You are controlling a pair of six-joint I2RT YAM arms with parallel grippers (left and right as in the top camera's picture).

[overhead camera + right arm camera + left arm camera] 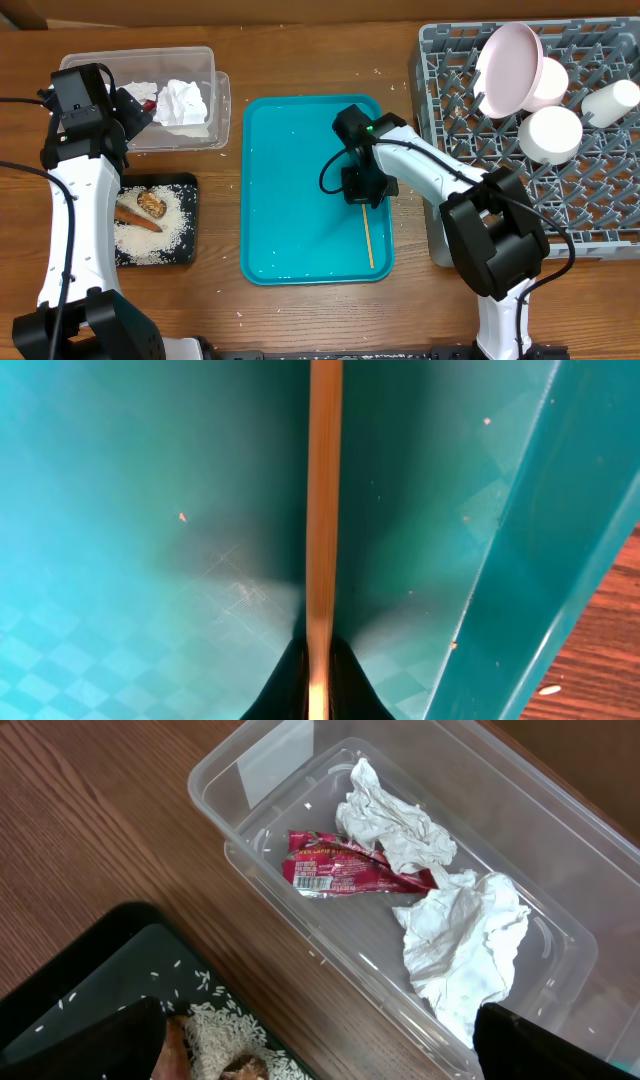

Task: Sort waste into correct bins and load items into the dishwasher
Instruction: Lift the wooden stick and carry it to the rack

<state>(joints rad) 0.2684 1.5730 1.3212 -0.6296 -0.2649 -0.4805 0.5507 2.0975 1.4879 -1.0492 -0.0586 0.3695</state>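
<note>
Wood stick, thin, pinched by right fingers on teal tray. Left fingers wide apart over clear tub w/ crumpled napkins & shiny red wrapper. Rice in black tray.

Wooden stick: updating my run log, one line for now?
right gripper: shut on wooden stick, on teal tray | left gripper: open at clear tub

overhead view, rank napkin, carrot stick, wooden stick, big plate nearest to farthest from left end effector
1. napkin, in clear tub by left end effector
2. carrot stick, black tray
3. wooden stick, teal tray
4. big plate, dish rack
</note>
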